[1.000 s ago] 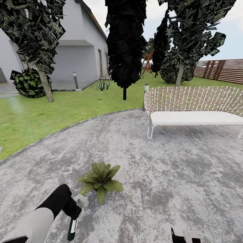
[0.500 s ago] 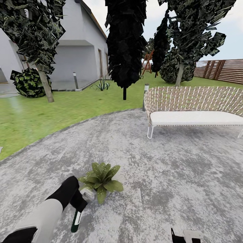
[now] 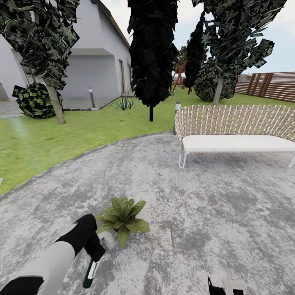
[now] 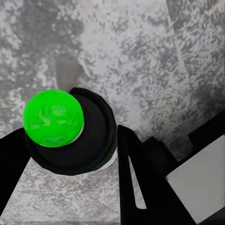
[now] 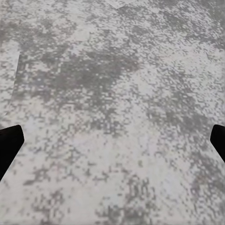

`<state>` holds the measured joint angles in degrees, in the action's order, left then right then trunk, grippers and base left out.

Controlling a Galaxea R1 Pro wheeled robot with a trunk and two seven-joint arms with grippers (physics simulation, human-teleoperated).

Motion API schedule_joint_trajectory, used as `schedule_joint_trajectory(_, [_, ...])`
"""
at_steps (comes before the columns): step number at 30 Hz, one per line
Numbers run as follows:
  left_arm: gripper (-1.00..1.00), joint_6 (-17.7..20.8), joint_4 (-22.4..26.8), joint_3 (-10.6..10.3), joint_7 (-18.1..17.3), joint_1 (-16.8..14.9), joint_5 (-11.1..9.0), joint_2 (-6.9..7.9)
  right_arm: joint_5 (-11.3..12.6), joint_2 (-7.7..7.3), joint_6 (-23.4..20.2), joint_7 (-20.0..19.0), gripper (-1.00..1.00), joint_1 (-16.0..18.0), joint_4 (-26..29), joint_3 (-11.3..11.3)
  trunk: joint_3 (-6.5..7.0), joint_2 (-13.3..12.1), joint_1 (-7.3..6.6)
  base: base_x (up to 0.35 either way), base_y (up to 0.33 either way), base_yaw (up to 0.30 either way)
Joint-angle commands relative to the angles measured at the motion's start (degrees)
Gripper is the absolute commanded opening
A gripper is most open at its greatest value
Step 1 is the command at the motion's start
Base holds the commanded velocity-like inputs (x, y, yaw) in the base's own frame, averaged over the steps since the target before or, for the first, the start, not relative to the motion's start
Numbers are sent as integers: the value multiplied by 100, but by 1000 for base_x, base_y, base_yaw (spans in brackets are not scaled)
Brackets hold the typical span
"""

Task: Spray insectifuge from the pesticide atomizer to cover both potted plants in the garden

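One potted plant (image 3: 122, 220) shows in the head view, a rosette of pale-speckled green leaves standing on the round grey paved patio (image 3: 205, 196); no pot peeks out under the leaves on the near side. One pesticide atomizer (image 3: 90, 273) is in view, a slim dark bottle with a white label, hanging tilted from the left gripper (image 3: 95, 250) just beside the plant's near-left leaves and above the paving. In the left wrist view the same bottle (image 4: 75, 138) appears end-on as a round dark body with a bright green ball on its end, set between the two black fingers (image 4: 140, 187), which pinch it from either side; the gripper (image 4: 70, 154) is thus clamped on the bottle. The left arm's black and white forearm (image 3: 45, 262) reaches in from the lower left corner of the head view. The right gripper (image 5: 112, 140) looks down on bare speckled paving, its two dark fingertips (image 5: 9, 143) at opposite edges of the wrist view, spread wide and holding nothing; a small part of it shows at the bottom edge of the head view (image 3: 223, 287). Beyond the patio stand one white woven bench (image 3: 237, 131), green lawn (image 3: 61, 135), several dark trees (image 3: 152, 53), a grey house (image 3: 94, 61) and a brown slatted fence (image 3: 270, 85).
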<state>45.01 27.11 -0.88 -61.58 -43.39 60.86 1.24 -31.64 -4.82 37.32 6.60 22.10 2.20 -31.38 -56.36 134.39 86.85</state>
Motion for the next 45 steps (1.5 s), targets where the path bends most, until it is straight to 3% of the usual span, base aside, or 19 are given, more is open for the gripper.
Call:
schedule_joint_trajectory(1, [-100,41,8,-8,-41,21,21,18,-61,-1,13,43,100,5,-9,-22,-5,2,-1,0,0,0])
schedule_joint_trajectory(7, [-100,34,5,-1,-37,154,20,282,-61,7,15,43,100,5,-9,-20,-5,2,-1,-1,0,0])
schedule_joint_trajectory(22, [-100,51,77,-32,-11,145,5,214,-61,8,16,43,100,5,-9,-19,-5,2,-1,11,29,-128])
schedule_joint_trajectory(29, [-100,77,41,173,138,165,-74,482,-61,8,15,43,100,5,-14,-19,-5,2,-1,0,0,0])
schedule_joint_trajectory(31, [-100,89,75,315,453,164,-84,451,-61,9,14,43,100,5,-17,-18,-5,2,-1,0,0,0])
schedule_joint_trajectory(32, [-100,98,81,367,654,164,-94,376,-61,8,14,43,100,5,-17,-18,-5,2,-1,0,0,0])
schedule_joint_trajectory(35, [-100,103,49,385,826,164,-84,108,-61,8,16,43,100,5,-16,-17,-5,2,-1,0,0,0])
schedule_joint_trajectory(36, [-100,105,15,381,1108,166,-90,64,-61,8,15,43,100,5,-17,-17,-5,2,-1,0,0,0])
schedule_joint_trajectory(45, [-100,78,-3,449,1268,505,-106,138,-61,8,13,43,100,5,-18,-18,-5,2,-1,0,0,0])
